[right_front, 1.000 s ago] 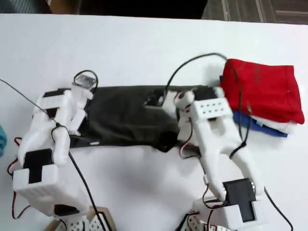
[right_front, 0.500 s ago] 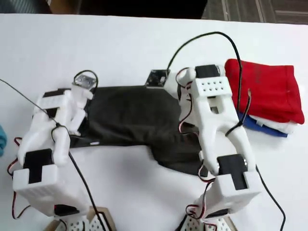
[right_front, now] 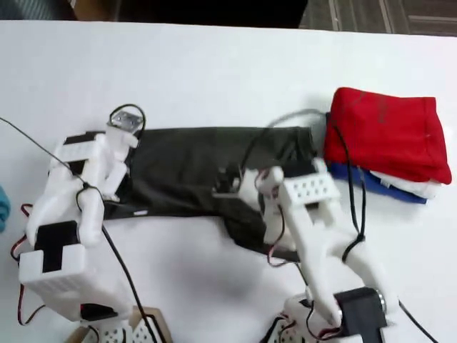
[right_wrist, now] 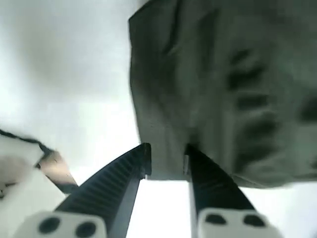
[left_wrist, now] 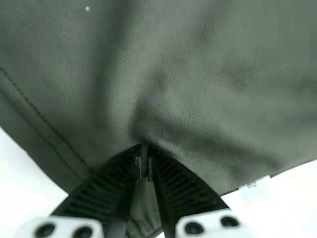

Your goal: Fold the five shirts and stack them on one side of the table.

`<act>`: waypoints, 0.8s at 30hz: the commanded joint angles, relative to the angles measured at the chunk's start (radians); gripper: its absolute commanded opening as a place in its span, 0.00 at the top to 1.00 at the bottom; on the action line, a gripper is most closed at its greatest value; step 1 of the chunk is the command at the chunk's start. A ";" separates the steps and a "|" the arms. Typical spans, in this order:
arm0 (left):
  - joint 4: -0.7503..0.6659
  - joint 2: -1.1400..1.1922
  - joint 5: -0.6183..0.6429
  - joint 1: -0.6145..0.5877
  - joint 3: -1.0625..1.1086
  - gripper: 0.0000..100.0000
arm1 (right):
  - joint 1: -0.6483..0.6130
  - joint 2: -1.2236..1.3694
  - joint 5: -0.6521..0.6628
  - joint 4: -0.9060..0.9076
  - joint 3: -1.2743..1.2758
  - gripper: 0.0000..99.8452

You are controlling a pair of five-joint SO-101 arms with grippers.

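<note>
A dark grey shirt (right_front: 186, 168) lies spread across the middle of the white table (right_front: 214, 64). My left gripper (right_front: 121, 186) rests at the shirt's left end. In the left wrist view that gripper (left_wrist: 143, 161) is shut, pinching a fold of the dark shirt (left_wrist: 173, 74). My right gripper (right_front: 239, 196) hovers over the shirt's near edge, right of centre. Seen from the right wrist, this gripper (right_wrist: 167, 158) is open and holds nothing, its tips just short of the shirt's hem (right_wrist: 223, 89). At the right side sits a folded stack with a red shirt (right_front: 385, 136) on top of blue and white ones (right_front: 393, 187).
Black cables loop from both arms over the shirt and beside the red stack. A teal object (right_front: 2, 207) pokes in at the left edge. The arm bases (right_front: 53, 271) stand along the near edge. Bare tabletop stretches beyond the shirt.
The right arm swung out to the shirt's far edge, then drew back toward the near side and lower. The left arm has kept still, holding the shirt's left end.
</note>
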 commanded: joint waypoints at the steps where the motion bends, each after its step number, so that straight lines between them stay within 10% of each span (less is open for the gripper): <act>1: -0.018 0.008 -0.002 0.008 0.007 0.97 | -0.010 -0.058 -0.026 -0.116 0.129 0.81; 19: -0.018 0.008 0.002 0.008 0.007 0.97 | -0.012 0.217 -0.025 -0.266 0.078 0.80; 24: -0.018 0.008 0.002 0.008 0.007 0.97 | -0.008 0.257 -0.028 -0.271 0.026 0.99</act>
